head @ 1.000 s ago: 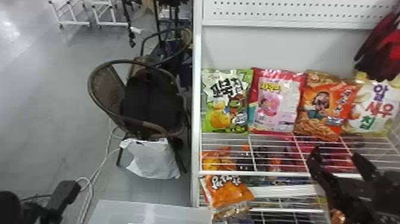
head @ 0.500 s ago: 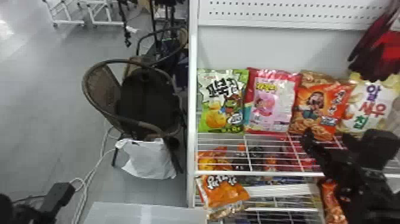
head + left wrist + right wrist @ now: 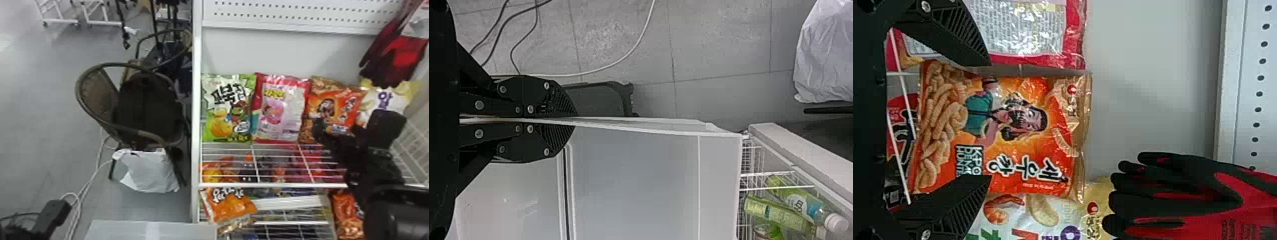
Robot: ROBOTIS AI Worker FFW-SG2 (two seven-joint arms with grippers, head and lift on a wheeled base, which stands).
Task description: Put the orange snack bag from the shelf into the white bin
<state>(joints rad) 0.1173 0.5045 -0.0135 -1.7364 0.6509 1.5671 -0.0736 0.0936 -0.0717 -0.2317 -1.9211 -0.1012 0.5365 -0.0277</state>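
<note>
Orange snack bag (image 3: 1018,145), lettered front

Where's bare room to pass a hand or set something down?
Hand: above the four bags, below the pegboard, left of the gloves. Setting down: the floor left of the chair. Crowded: the row of bags, with the right pincer at the orange bag.

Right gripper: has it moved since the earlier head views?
Yes. In the head view, the right gripper has moved up, away from the shelf edge, and now overlaps the upper orange snack bag.
</note>
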